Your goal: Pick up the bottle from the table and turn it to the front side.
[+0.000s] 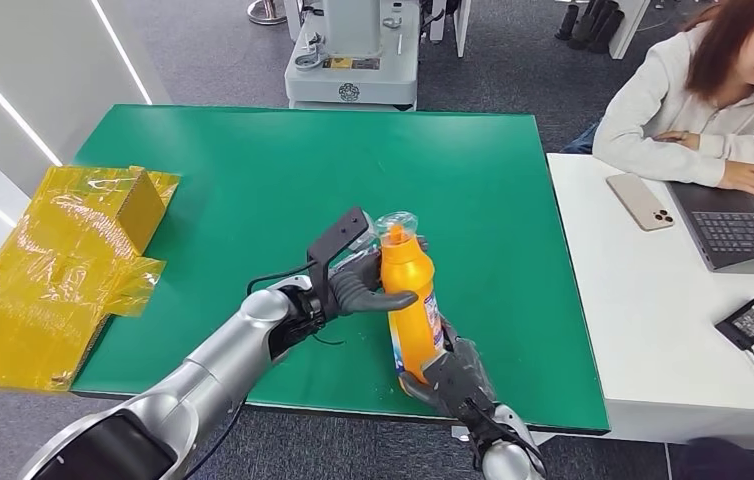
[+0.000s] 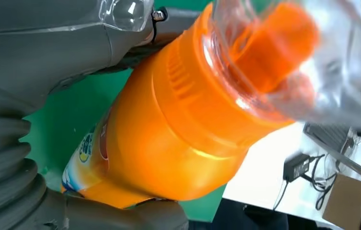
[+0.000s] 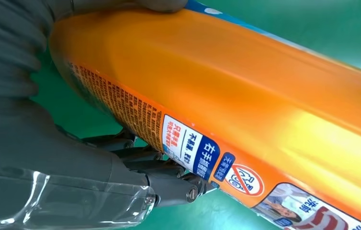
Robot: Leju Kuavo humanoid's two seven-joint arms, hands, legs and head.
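Note:
An orange bottle (image 1: 410,305) with a clear cap over its orange nozzle and a printed label stands nearly upright over the green table (image 1: 253,180). My left hand (image 1: 358,285) grips its upper body, thumb across the front. My right hand (image 1: 448,375) holds its lower body from the side. In the left wrist view the orange bottle (image 2: 178,139) shows its shoulder and clear cap close up, the left hand (image 2: 35,96) wrapped beside it. In the right wrist view the bottle's label side (image 3: 245,120) lies against the right hand (image 3: 49,134), whose fingers (image 3: 164,177) sit behind it.
Crumpled yellow packaging (image 1: 53,270) lies on the table's left side. A white desk (image 1: 643,320) on the right holds a phone (image 1: 640,201), a laptop (image 1: 748,225) and a black power brick (image 1: 751,320); a person (image 1: 713,90) sits there. A machine base (image 1: 351,60) stands behind the table.

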